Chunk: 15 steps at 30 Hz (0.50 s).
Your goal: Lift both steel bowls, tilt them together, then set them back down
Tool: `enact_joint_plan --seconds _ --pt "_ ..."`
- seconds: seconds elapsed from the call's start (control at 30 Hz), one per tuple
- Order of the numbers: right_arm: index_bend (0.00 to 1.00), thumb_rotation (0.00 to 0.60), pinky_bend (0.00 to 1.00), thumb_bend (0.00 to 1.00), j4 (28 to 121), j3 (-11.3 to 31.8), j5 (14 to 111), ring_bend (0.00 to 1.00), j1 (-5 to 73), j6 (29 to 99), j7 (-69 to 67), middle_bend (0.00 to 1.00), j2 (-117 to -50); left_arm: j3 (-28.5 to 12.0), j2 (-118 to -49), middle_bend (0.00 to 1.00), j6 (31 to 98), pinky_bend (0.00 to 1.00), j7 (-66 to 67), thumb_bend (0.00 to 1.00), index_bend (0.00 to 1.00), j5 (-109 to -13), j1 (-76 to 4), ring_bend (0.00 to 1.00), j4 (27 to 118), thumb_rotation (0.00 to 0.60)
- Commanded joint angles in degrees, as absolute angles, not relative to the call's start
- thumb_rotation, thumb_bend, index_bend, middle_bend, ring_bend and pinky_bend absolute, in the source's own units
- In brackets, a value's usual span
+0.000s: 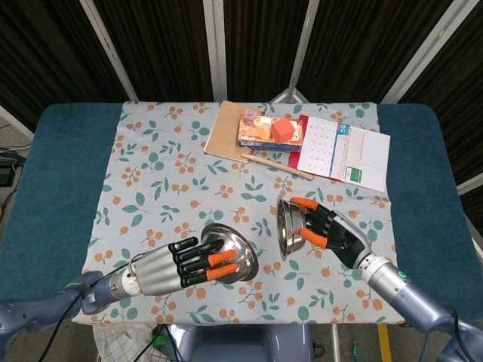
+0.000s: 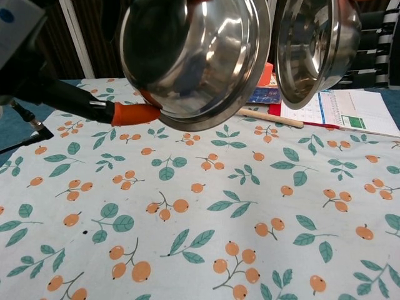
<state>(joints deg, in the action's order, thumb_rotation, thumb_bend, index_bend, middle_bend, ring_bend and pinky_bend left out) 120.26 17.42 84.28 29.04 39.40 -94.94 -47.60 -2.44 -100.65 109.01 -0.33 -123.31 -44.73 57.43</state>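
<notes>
Two steel bowls hang in the air above the floral tablecloth point(image 1: 181, 188). My left hand point(image 1: 177, 265) grips the left bowl point(image 1: 230, 253) by its rim, tilted with its mouth toward the right; in the chest view this bowl point(image 2: 194, 59) fills the upper middle. My right hand point(image 1: 332, 232) holds the right bowl point(image 1: 287, 228) nearly on edge, its mouth facing left toward the other bowl. The right bowl point(image 2: 312, 47) shows in the chest view at the upper right. A small gap separates the two bowls.
At the back of the table lie a brown board point(image 1: 226, 130), a printed box with an orange object on it point(image 1: 272, 130), a wooden stick point(image 1: 275, 166) and a calendar notebook point(image 1: 343, 151). Blue table surface point(image 1: 60, 173) flanks the cloth on both sides.
</notes>
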Motion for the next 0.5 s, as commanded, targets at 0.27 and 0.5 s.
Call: enact_joint_plan --seconds 0.27,0.5 --pt "0.63 0.6 0.82 0.39 125.1 13.5 94.2 0.61 29.2 40.8 -99.8 0.61 -43.5 -2.3 -102.0 0.54 109.8 0.65 -1.2 0.4 0.43 -123.3 -45.6 0.42 55.2 0.6" --pt "0.63 0.6 0.82 0.39 127.3 11.2 96.3 0.6 30.9 41.5 -99.8 0.61 -44.2 -2.1 -103.0 0.54 109.0 0.65 -0.6 0.4 0.43 -123.5 -46.5 0.42 55.6 0.6"
